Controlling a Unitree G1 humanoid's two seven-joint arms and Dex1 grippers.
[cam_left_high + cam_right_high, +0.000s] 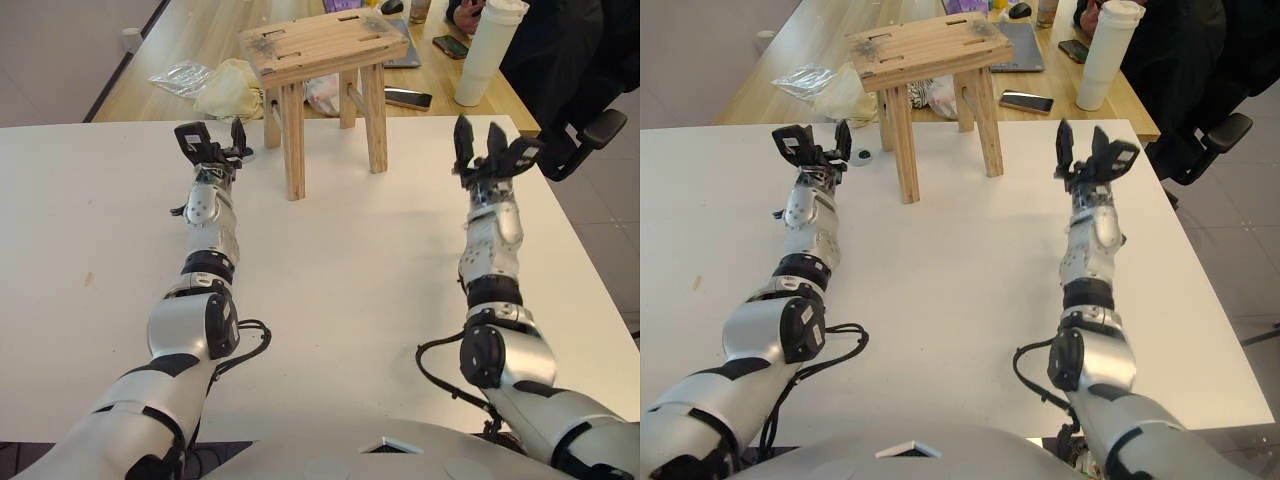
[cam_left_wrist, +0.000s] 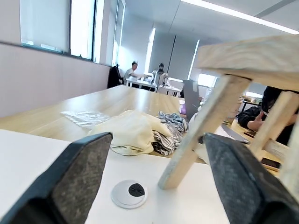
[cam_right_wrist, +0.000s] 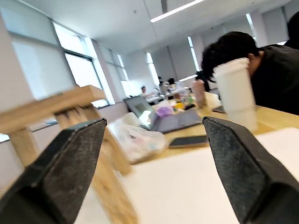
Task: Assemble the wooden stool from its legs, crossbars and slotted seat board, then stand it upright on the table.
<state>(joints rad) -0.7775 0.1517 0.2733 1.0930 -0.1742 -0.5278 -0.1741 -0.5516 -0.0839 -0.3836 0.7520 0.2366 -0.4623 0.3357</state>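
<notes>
The wooden stool (image 1: pixel 325 60) stands upright on its legs at the far middle of the white table (image 1: pixel 330 290), its slotted seat board (image 1: pixel 925 45) on top and crossbars between the legs. My left gripper (image 1: pixel 212 140) hovers open just left of the stool, nothing between its fingers (image 2: pixel 79 175). One stool leg (image 2: pixel 201 130) slants close in front of it in the left wrist view. My right gripper (image 1: pixel 482 148) stands open to the right of the stool, also holding nothing; the stool (image 3: pixel 60 121) shows off to its side.
A round cable cap (image 2: pixel 129 192) sits in the table by the left gripper. Behind lies a second wooden table with cloth (image 1: pixel 232 88), a plastic bag (image 1: pixel 180 76), phones (image 1: pixel 408 98), a laptop and a tall white cup (image 1: pixel 482 50). A seated person is at the far right.
</notes>
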